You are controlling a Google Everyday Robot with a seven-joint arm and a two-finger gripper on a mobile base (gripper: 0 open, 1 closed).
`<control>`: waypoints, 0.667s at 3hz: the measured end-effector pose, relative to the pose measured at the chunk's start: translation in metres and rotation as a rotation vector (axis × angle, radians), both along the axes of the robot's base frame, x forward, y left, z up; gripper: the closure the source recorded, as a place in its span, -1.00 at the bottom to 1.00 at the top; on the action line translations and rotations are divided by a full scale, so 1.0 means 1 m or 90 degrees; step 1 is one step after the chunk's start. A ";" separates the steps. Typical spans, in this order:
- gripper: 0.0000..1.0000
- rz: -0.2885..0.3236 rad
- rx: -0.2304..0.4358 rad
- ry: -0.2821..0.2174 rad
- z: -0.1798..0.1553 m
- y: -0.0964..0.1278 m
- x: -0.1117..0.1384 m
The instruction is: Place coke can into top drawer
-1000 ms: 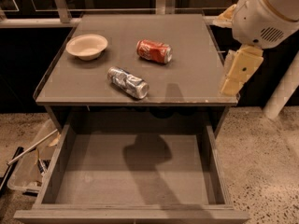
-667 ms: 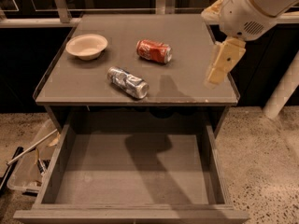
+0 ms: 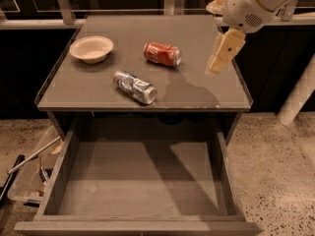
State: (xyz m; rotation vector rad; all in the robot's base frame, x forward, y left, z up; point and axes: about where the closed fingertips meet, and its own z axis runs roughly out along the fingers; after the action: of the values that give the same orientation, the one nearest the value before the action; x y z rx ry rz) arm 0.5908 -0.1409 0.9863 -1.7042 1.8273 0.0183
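Observation:
The coke can (image 3: 162, 53), red with white lettering, lies on its side on the cabinet top (image 3: 197, 95), back of centre. My gripper (image 3: 215, 67) hangs above the top's right part, to the right of the can and apart from it. It holds nothing that I can see. The top drawer (image 3: 138, 181) is pulled out below the front edge, wide and shallow, with a bare grey-brown floor.
A silver-and-blue can (image 3: 135, 86) lies on its side in front of the coke can. A cream bowl (image 3: 91, 48) stands at the back left. A clear bin with clutter (image 3: 24, 178) sits on the floor at left. A white post (image 3: 298, 95) stands at right.
My gripper has moved left and further in over the cabinet top, closer to the coke can. The cans, bowl and drawer have not moved.

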 end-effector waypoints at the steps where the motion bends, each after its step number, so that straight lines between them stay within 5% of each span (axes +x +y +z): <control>1: -1.00 -0.005 0.015 0.002 -0.005 0.002 0.007; 2: -1.00 -0.010 0.060 -0.012 -0.012 0.007 0.033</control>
State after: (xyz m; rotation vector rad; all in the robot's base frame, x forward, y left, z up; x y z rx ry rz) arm 0.6240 -0.1340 0.9743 -1.6197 1.7972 0.0813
